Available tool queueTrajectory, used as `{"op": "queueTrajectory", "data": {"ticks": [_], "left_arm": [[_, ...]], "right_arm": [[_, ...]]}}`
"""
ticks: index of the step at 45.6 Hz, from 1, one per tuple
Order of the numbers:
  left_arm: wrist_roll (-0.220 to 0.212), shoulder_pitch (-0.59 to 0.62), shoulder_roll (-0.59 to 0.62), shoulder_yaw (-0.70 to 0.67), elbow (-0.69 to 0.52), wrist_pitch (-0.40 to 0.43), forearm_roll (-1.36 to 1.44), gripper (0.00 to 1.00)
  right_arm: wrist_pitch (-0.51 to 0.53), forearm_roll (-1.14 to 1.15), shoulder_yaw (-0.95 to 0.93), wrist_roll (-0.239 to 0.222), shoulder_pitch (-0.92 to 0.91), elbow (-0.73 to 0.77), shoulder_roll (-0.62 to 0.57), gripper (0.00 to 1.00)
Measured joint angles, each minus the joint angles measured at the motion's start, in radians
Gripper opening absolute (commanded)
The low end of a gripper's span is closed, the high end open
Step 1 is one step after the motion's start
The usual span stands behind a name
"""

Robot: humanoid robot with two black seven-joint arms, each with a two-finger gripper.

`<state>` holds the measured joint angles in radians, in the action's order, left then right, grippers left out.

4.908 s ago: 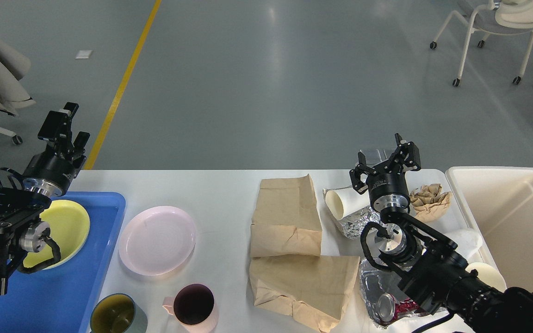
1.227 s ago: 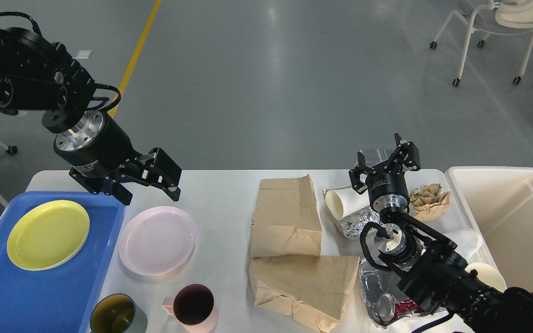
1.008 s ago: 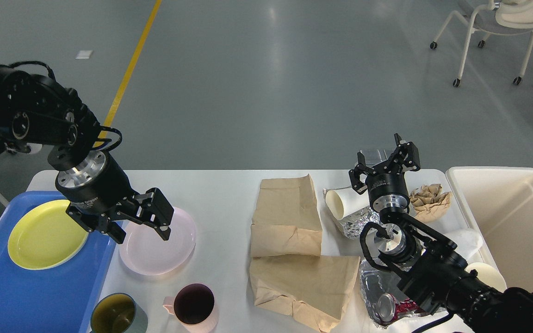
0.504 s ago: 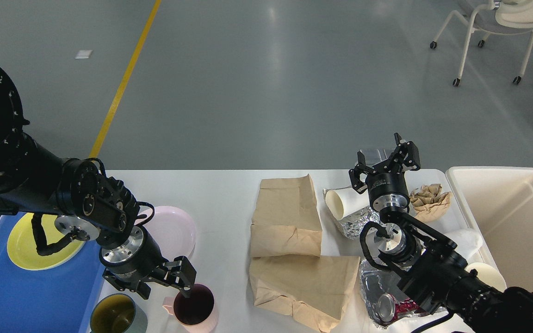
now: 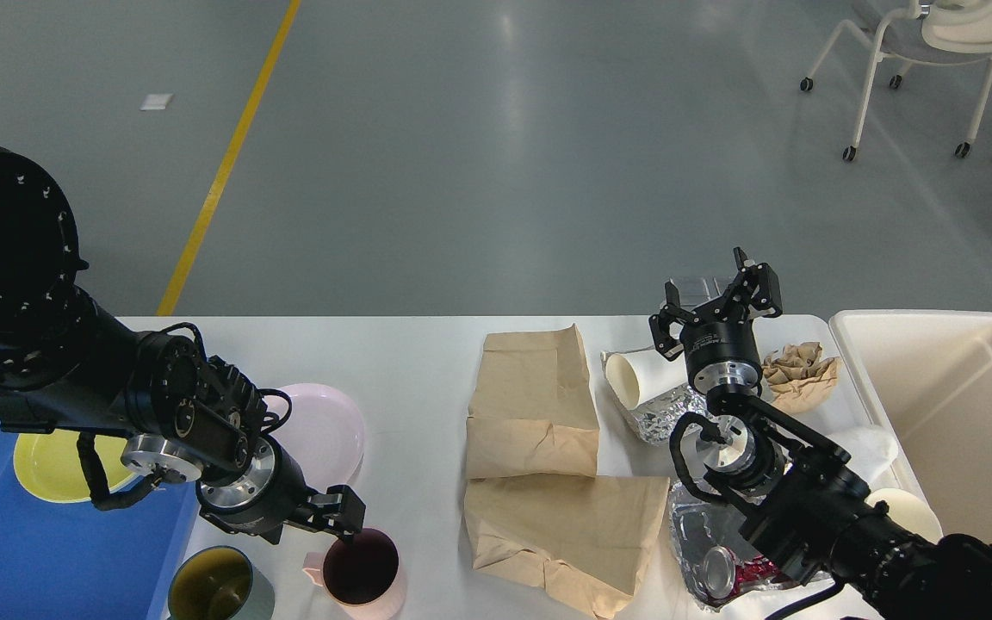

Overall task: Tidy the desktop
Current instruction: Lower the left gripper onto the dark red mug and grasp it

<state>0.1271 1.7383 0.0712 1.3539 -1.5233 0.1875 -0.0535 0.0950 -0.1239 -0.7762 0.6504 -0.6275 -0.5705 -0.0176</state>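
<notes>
The white desktop carries dishes on the left and litter on the right. My left gripper is low at the front left, open, with one fingertip at the rim of a pink mug with a dark inside. A grey-green cup stands left of the mug. A pink plate lies behind them, partly hidden by my left arm. My right gripper is open and empty, raised over the far right of the desktop, above a tipped white paper cup.
A blue tray at the left holds a yellow plate. Two brown paper bags lie mid-table. Foil, crumpled brown paper and a crushed can lie at the right, next to a cream bin.
My left arm has swung from the back left over the tray and pink plate down to the pink mug at the front. The right arm has not moved.
</notes>
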Motion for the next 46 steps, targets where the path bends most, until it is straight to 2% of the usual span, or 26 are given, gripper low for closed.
{"op": "queueTrajectory", "data": {"ticks": [21, 31, 46], "left_arm": [[-0.011, -0.096, -0.038, -0.050, 0.091, -0.062, 0.003, 0.86], [-0.034, -0.138, -0.052, -0.064, 0.133, -0.065, 0.004, 0.86], [-0.037, -0.137, -0.056, -0.079, 0.138, -0.063, 0.007, 0.86]], "right_arm": [[0.000, 0.000, 0.000, 0.000, 0.000, 0.000, 0.001, 1.00], [0.000, 0.000, 0.000, 0.000, 0.000, 0.000, 0.001, 1.00], [0.000, 0.000, 0.000, 0.000, -0.001, 0.000, 0.001, 1.00]]}}
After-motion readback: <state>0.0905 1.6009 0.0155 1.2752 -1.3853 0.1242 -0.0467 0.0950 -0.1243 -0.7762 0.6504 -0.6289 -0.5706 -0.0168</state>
